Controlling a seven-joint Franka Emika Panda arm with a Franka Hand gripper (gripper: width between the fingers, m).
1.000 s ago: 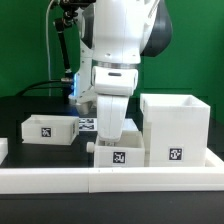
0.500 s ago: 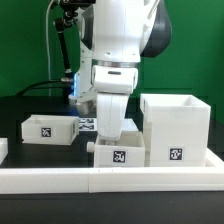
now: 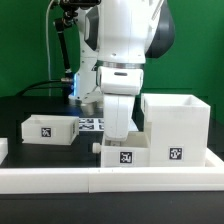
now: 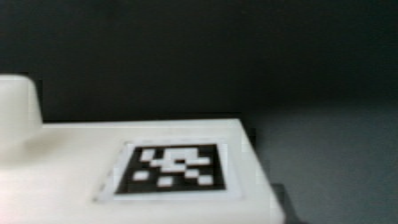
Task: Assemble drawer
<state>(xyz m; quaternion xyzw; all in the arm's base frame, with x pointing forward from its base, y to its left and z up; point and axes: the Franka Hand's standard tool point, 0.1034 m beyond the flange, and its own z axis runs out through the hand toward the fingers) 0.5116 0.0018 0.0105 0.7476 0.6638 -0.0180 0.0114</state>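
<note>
Just beside the big white open-topped box (image 3: pixel 176 120), toward the exterior view's left, sits the small white tag-bearing plastic drawer block (image 3: pixel 124 156), probably light, rigid and slick, best pinched across two flat opposite walls, while the gripper (image 3: pixel 119 136) hangs directly over it, jaw spacing hidden, but most likely gripping it.

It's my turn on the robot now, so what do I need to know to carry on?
Gripper: down at the small tagged box. It seems closed on the box, most likely gripping it.
Parts: that box sits close beside the big open box, on its exterior-view left. A low box lies apart, further left.
Done: nothing looks joined yet.
Left: fit the pieces together into the drawer.
</note>
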